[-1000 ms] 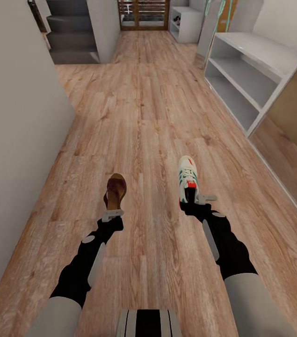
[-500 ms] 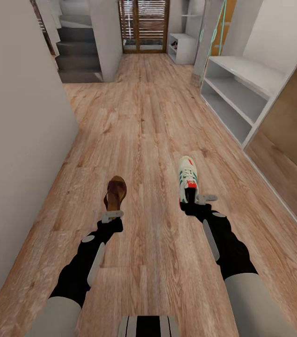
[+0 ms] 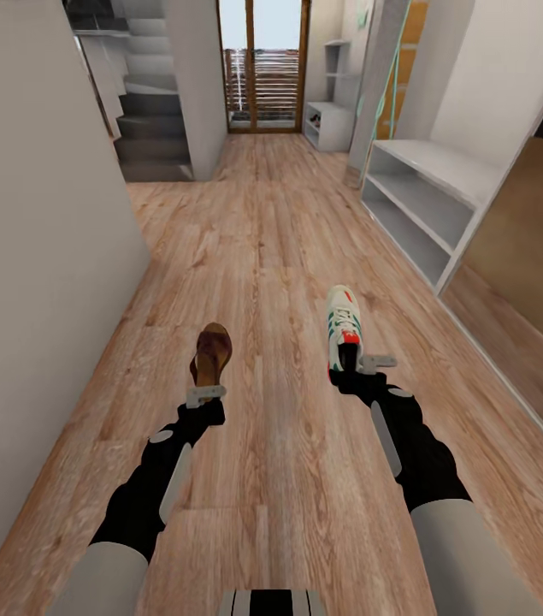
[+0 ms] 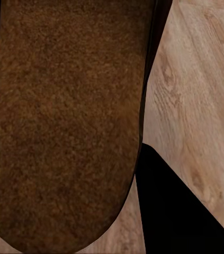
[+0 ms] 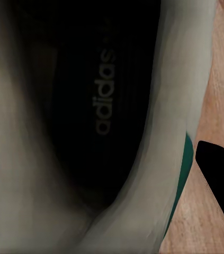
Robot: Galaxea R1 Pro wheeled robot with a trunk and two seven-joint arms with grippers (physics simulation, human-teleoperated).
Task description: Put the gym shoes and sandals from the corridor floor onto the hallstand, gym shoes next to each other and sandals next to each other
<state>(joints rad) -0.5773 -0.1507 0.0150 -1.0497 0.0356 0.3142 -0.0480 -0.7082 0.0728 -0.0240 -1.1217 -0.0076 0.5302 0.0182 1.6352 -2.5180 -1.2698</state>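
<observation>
A brown sandal point(image 3: 211, 353) hangs above the corridor floor point(image 3: 271, 257), my left gripper point(image 3: 203, 387) shut on its heel end. Up close in the left wrist view, the sandal point(image 4: 64, 121) shows its dark brown insole. My right gripper point(image 3: 358, 364) is shut on the heel of a white gym shoe point(image 3: 341, 325) with green stripes and a red-orange heel, its toe pointing away from me. The right wrist view looks into the gym shoe point(image 5: 101, 121), at its dark insole and pale lining. The pale grey hallstand point(image 3: 429, 192) stands ahead on the right with open low shelves.
A grey wall point(image 3: 40, 257) runs close along my left. A brown panel point(image 3: 528, 248) lines the right side past the rack. Far ahead are grey stairs point(image 3: 147, 120), a slatted door point(image 3: 262, 68) and a small white unit point(image 3: 327, 124). Open wood floor stretches ahead.
The whole head view has shifted: more of the far corridor and door shows, and the rack sits lower in the picture. Both grippers keep their shoes in the same pose.
</observation>
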